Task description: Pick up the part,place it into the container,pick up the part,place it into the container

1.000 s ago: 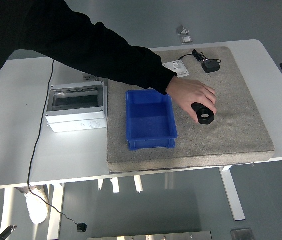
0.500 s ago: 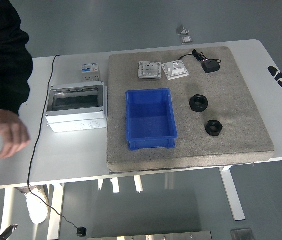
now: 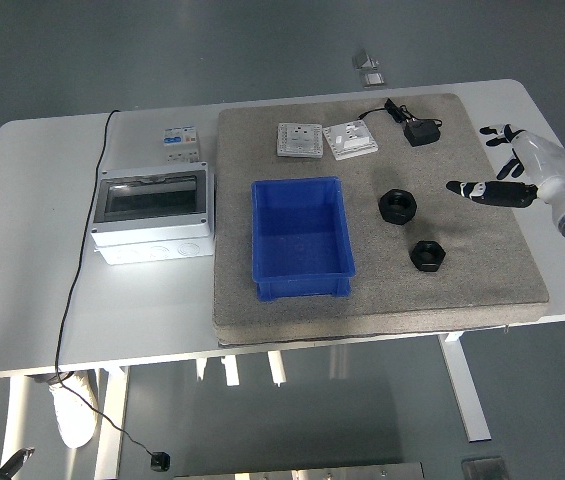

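Nothing had gone into the blue bin (image 3: 300, 236) yet — it sat empty, with both black hex nuts on the grey mat, the nearer nut (image 3: 398, 206) just left of the right hand (image 3: 511, 170) and the other nut (image 3: 428, 255) below it. That hand, fingers spread and empty, had come in over the bench edge; the person's arm had gone.
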